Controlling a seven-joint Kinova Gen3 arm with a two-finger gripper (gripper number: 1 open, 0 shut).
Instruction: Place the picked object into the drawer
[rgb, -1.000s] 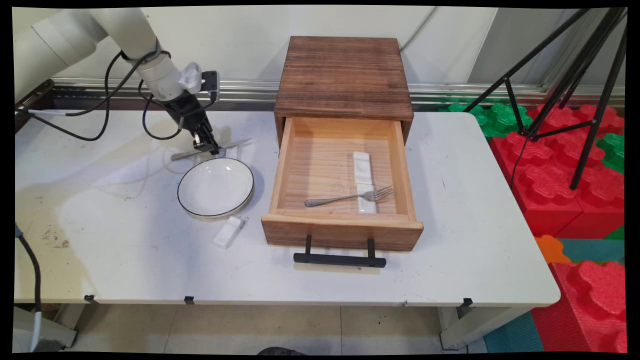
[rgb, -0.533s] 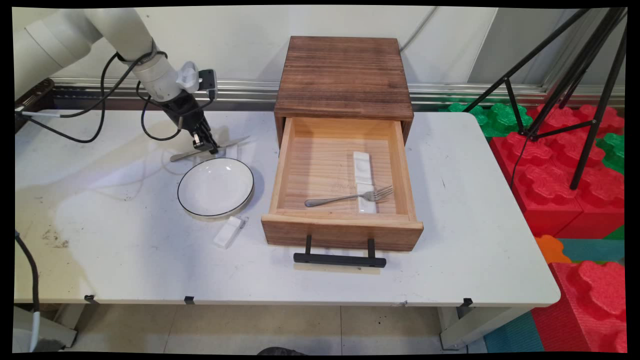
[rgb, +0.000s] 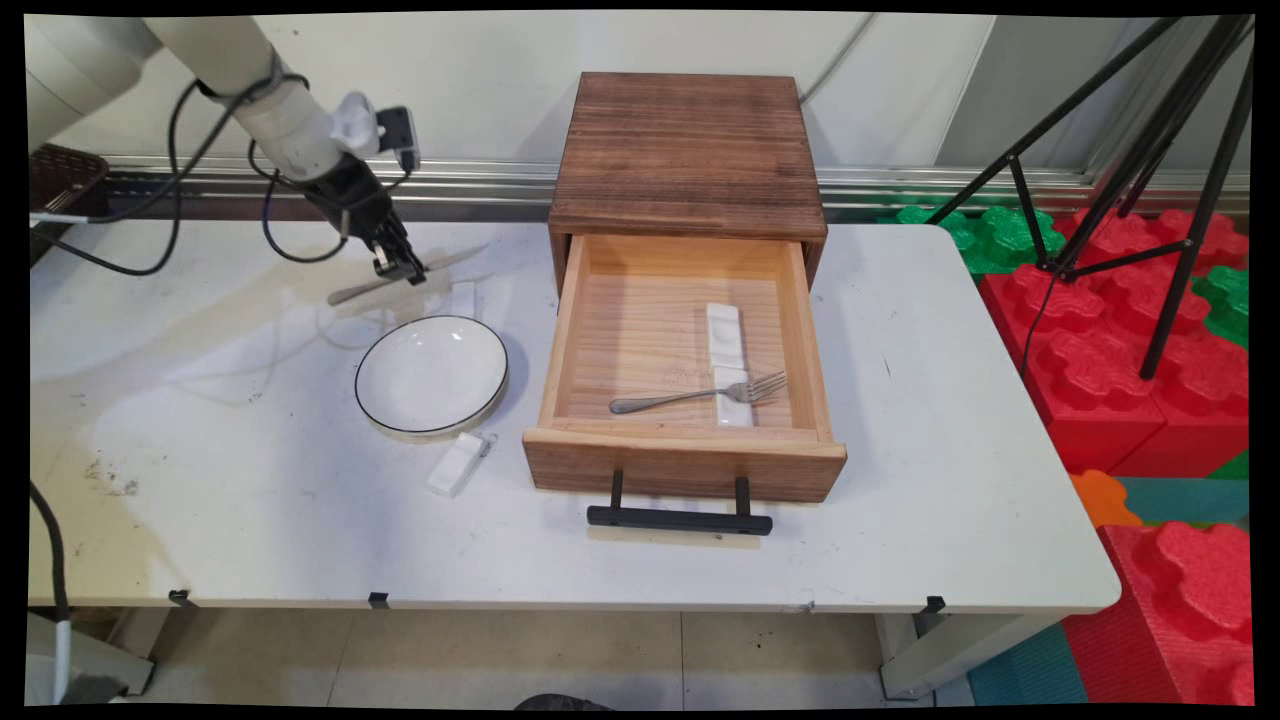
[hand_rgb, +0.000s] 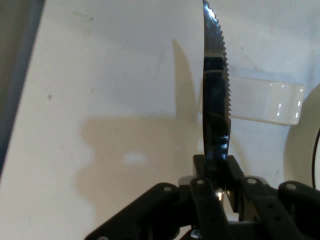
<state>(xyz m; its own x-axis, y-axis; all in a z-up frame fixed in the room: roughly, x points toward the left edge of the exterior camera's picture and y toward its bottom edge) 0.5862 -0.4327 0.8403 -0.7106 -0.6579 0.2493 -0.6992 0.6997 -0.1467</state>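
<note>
Jaws tight on knife (rgb: 400, 274)

1. Even, bright light covers the tabletop (rgb: 250, 480); soft shadows fall left of the arm.
2. Hand view: the knife (hand_rgb: 215, 100) blade mirrors dark reflections, its shadow beside it.
3. The end effector (hand_rgb: 216, 175) linkage looks soft.

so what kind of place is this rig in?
Probably a robotics lab, staged with tableware: the pincer grips a knife above a white table, black tripod legs stand over foam floor blocks.
</note>
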